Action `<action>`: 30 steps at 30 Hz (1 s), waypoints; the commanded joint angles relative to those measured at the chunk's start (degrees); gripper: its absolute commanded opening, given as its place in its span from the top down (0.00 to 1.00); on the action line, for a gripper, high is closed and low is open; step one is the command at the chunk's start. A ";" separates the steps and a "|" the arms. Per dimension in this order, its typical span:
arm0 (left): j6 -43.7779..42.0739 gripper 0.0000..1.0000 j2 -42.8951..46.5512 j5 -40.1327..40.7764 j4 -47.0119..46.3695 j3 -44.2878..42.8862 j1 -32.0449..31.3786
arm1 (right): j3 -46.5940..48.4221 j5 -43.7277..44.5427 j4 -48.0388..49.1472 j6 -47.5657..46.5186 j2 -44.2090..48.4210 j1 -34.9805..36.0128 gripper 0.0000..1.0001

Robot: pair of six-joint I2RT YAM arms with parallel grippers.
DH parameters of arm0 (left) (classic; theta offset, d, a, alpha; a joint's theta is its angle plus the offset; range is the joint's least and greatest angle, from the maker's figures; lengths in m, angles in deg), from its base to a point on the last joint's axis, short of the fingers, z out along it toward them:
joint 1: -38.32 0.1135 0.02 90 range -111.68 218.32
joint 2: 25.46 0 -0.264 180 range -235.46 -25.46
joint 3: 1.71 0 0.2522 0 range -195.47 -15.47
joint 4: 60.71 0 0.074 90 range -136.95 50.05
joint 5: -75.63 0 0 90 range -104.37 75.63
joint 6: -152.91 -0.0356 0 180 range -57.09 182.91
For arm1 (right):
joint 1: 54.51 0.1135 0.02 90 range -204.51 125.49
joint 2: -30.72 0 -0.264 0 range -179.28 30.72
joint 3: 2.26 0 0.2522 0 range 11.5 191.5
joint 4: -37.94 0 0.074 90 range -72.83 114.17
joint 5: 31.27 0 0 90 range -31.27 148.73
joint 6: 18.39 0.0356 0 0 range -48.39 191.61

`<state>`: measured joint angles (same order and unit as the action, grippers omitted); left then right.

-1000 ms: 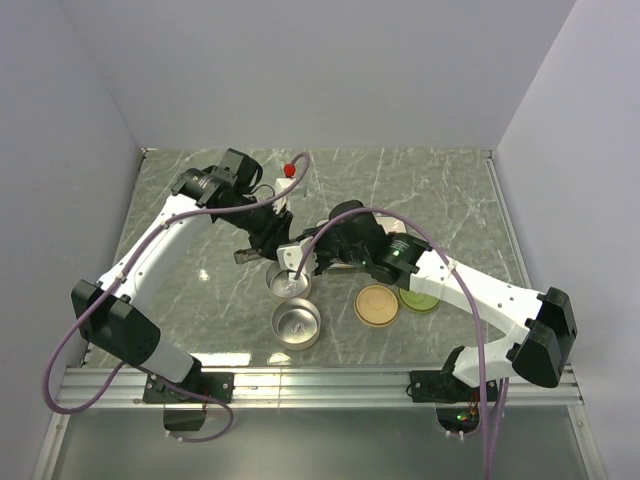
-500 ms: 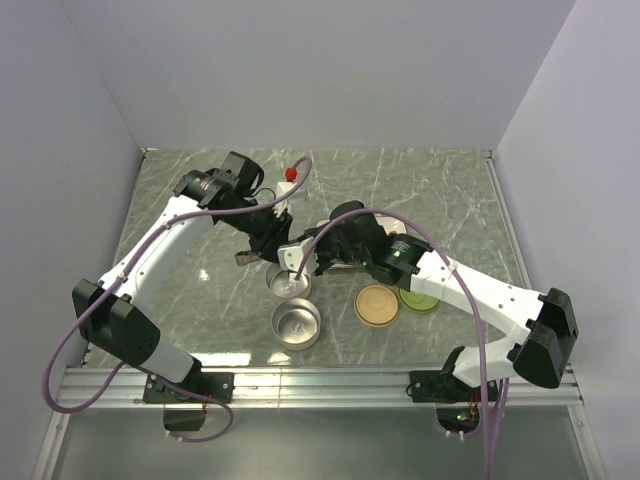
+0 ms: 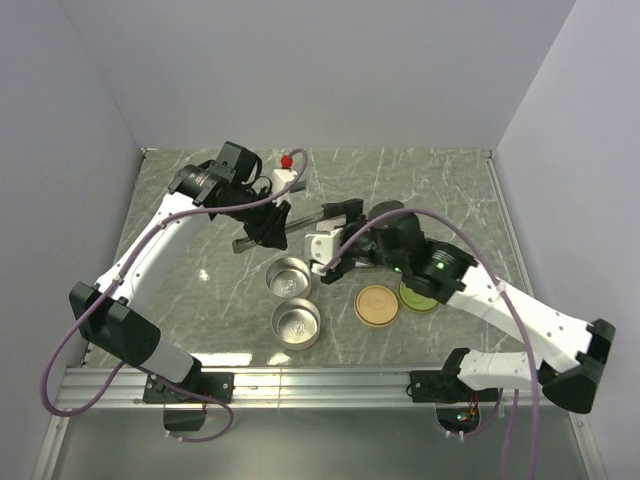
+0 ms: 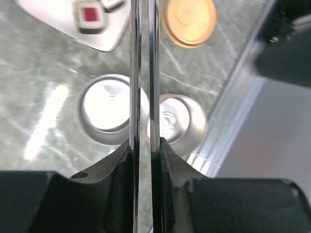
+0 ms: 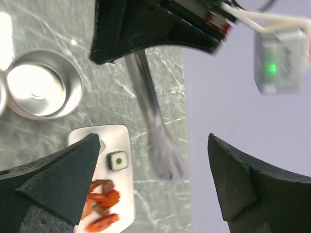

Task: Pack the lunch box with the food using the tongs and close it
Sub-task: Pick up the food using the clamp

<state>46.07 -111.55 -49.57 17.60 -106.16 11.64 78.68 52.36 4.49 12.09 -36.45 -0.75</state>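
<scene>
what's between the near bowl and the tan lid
Nothing: only bare table lies between the near bowl and the tan lid, as the top view shows.

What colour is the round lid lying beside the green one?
The lid is tan, best seen in the left wrist view.

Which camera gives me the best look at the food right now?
The right wrist view: the food lies on a white tray, one green-centred block and several orange-red pieces. The left wrist view catches only a red-topped block at its top edge. In the top view the right arm covers it.
</scene>
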 commanded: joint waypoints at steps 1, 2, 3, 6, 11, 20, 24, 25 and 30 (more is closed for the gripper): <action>-0.21 0.84 0.39 5.84 -1.01 -4.66 -0.04 | 2.60 1.53 -3.86 9.94 4.77 0.30 0.01; -0.56 0.82 0.30 6.80 -0.75 -5.01 -0.04 | 2.69 2.06 -6.40 11.78 5.56 0.21 0.01; -1.17 0.78 0.22 8.29 -0.22 -5.37 -0.04 | 2.70 2.24 -7.73 15.37 7.13 -0.58 0.01; -2.31 0.71 0.04 10.15 0.57 -6.33 -0.13 | 0.77 -1.35 -11.07 21.79 11.78 -5.56 0.00; -4.60 0.59 -1.71 13.05 3.65 -8.09 -0.74 | -2.31 -7.50 -17.74 29.37 14.97 -16.74 0.00; -5.31 0.50 -7.59 18.57 4.18 -10.82 -3.64 | -4.43 -18.23 -23.12 40.80 14.97 -33.25 0.00; -6.01 0.48 -11.03 22.09 3.74 -12.75 -4.87 | -2.85 -21.57 -24.61 43.17 13.48 -37.84 0.00; -6.27 0.48 -11.91 22.63 3.91 -13.97 -4.88 | -2.58 -22.10 -24.79 43.61 13.04 -38.72 0.00; -9.25 0.47 -16.83 25.44 4.18 -16.88 -5.49 | -0.91 -24.56 -26.54 44.76 11.20 -41.88 0.00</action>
<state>39.67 -127.11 -27.29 21.65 -119.45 6.61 74.35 31.35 -20.67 54.36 -24.54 -41.23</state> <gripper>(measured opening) 0.529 0.994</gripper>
